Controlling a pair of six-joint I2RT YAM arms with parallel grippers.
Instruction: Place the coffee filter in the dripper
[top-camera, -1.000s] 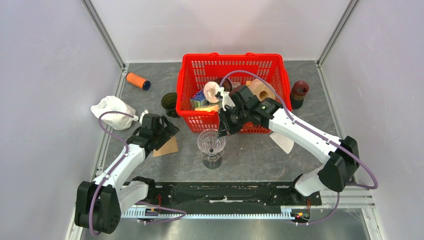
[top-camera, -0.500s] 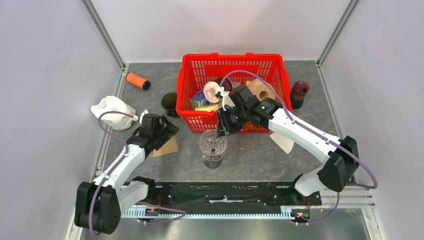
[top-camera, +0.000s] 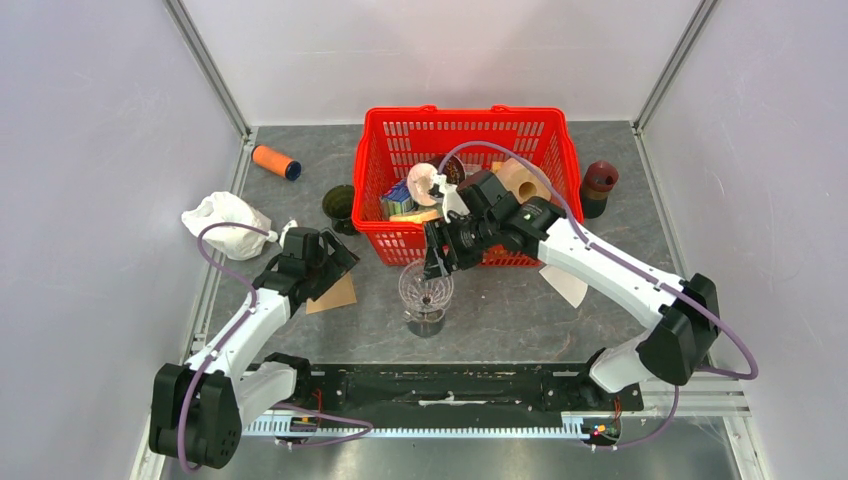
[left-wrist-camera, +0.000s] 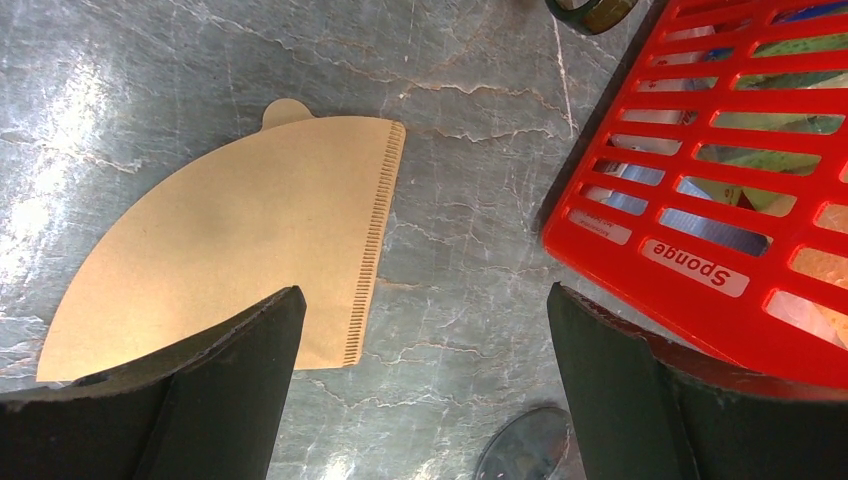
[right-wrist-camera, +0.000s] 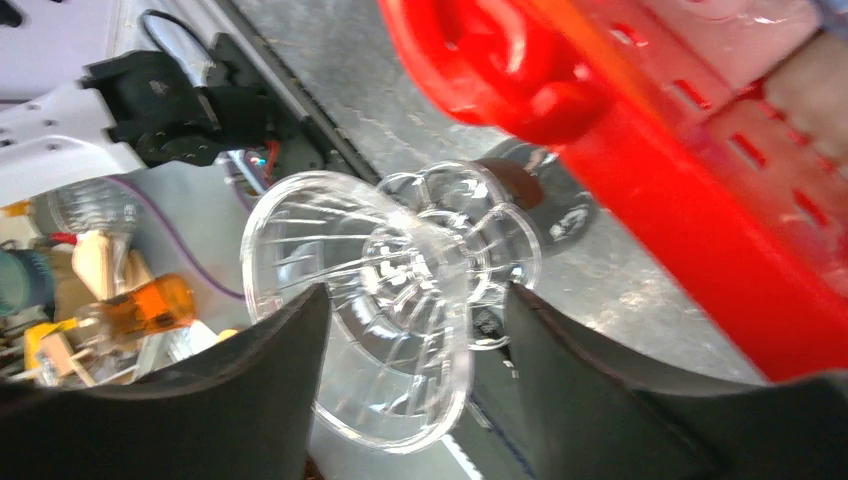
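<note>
The right gripper (top-camera: 433, 268) stands with jaws parted on either side of the clear dripper (top-camera: 425, 290), which stands upright mid-tabletop just in front of the red basket (top-camera: 460, 124). The left gripper (left-wrist-camera: 422, 300) hangs wide open, holding nothing, over the brown filter (left-wrist-camera: 230, 240), which lies flat towards the tabletop's left edge, apart from the dripper.

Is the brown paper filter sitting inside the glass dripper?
No, the coffee filter lies flat on the table, off to one side of the dripper.
</note>
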